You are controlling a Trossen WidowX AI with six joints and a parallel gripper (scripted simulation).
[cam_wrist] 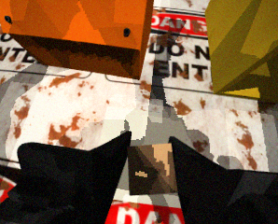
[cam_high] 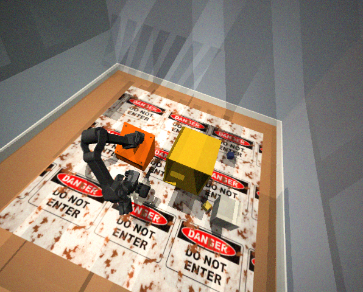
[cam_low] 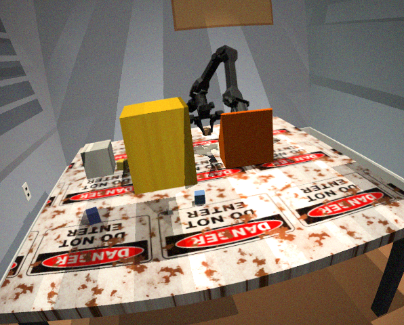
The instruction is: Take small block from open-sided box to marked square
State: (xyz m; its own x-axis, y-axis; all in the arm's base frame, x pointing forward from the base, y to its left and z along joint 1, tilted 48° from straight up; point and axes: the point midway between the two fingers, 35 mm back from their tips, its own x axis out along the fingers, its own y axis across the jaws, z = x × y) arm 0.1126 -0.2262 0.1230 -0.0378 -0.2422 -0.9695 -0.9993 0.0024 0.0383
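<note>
The small block (cam_low: 207,131) (cam_wrist: 152,179) is brown and tan. My gripper (cam_low: 206,130) (cam_wrist: 149,137) is shut on it, with a finger on each side. The block is outside the open-sided box and appears to be held above the table. The yellow box (cam_high: 194,149) (cam_low: 156,150) (cam_wrist: 243,33) has its open side toward the bottom of the top view; the gripper is apart from it. A pale patch (cam_low: 205,149) (cam_wrist: 138,125), apparently the marked square, lies just beyond the block in the wrist view, partly in shadow. Its full outline cannot be made out.
An orange block stands under the arm's base. A grey-white box (cam_high: 227,212) (cam_low: 99,159) and a small yellow block (cam_high: 206,205) (cam_low: 120,164) stand on the yellow box's other side. Two blue blocks lie behind it, one dark (cam_high: 230,155) (cam_low: 93,215), one lighter (cam_low: 199,197).
</note>
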